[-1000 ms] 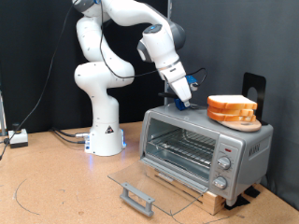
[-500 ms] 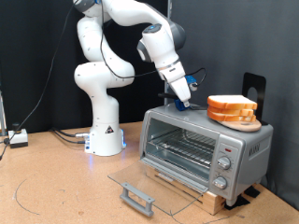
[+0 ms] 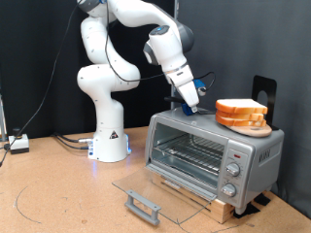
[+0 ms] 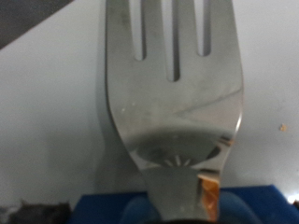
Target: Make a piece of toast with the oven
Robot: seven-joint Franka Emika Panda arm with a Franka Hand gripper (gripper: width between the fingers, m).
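Right now the tool (image 3: 190, 105) hangs just above the top of the oven (image 3: 209, 150), near its back edge and to the exterior view's left of the bread. In the wrist view a metal fork (image 4: 173, 93) fills the frame, its handle running back into a blue holder (image 4: 112, 207) at the tool, so the fork looks to be carried there; how wide the fingers stand I cannot tell, since neither view shows them clearly.

On the oven's top, toward the exterior view's right, sits a stack of slices (image 3: 241, 114). Which of them is the toast for the task I cannot tell apart from the pile. The glass door (image 3: 160, 189) lies open flat toward the worktop (image 3: 58, 194), handle (image 3: 141, 206) at the front, and the wire rack (image 3: 190, 150) inside looks bare.

As a judgement, the risks sit with the fork: tines meeting the pile at a poor angle could shove several slices off the far edge, or lift more than one. A loose hold on the handle could let the fork twist under a slice's weight. The open door also juts out low, within reach of a careless sweep.
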